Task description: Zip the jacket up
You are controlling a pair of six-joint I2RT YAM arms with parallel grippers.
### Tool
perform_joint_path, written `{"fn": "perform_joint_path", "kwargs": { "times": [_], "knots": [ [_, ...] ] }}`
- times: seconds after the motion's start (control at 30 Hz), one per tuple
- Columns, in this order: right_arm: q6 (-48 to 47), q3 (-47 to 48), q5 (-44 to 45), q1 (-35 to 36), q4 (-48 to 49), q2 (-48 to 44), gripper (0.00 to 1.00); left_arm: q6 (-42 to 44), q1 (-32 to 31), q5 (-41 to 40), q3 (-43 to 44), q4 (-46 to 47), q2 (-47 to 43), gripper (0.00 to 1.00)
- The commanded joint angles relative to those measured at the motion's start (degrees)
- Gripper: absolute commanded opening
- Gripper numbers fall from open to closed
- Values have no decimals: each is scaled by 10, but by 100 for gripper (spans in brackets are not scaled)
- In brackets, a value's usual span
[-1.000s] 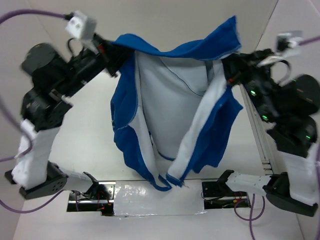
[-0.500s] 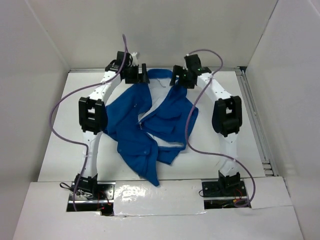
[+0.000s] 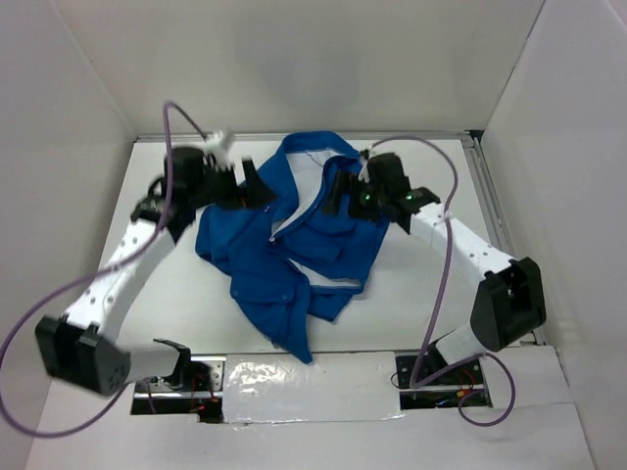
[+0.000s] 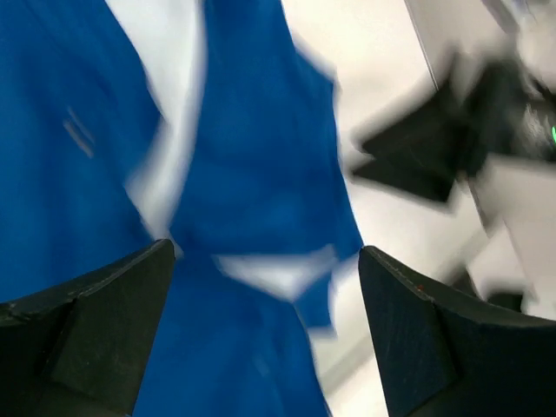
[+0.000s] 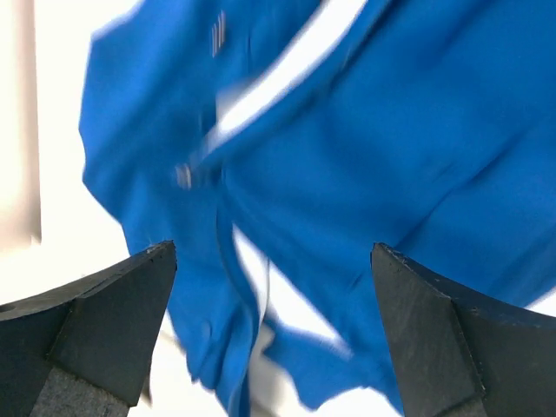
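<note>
**Blue jacket lying rumpled on a white worktop**

The left tool is hanging over the jacket's left edge in the overhead view, its fingers spread wide and gripping nothing. The jacket is lying mid-worktop, collar at the far side, its front gaping to show white lining. The right tool is hanging over its right half, fingers likewise spread and empty.

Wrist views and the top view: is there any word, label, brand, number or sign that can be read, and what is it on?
No text can be read in any view.
Jacket: a small striped mark on the blue fabric, possibly a label, is too blurred to read in both wrist views.
Right arm: green lights only, no lettering visible.
</note>
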Motion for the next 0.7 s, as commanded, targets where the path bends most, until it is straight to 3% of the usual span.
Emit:
{"fn": "perform_joint_path", "kwargs": {
  "times": [0.0,0.03,0.13,0.3,0.5,0.67],
  "knots": [
    [48,-80,-60,29,50,28,100,-80,-53,23,-199,34,-60,99],
    [56,-84,-65,48,50,36,100,-86,-76,36,-264,65,-100,99],
    [75,-97,-47,79,53,64,100,-107,-99,86,-341,108,-132,99],
    [111,-157,-29,72,60,84,99,-115,-98,77,-370,98,-86,99],
    [138,-237,16,3,29,51,94,-110,7,105,-368,127,14,99],
    [137,-279,13,-77,29,7,93,-95,105,88,-313,114,86,99]
  ]
}}
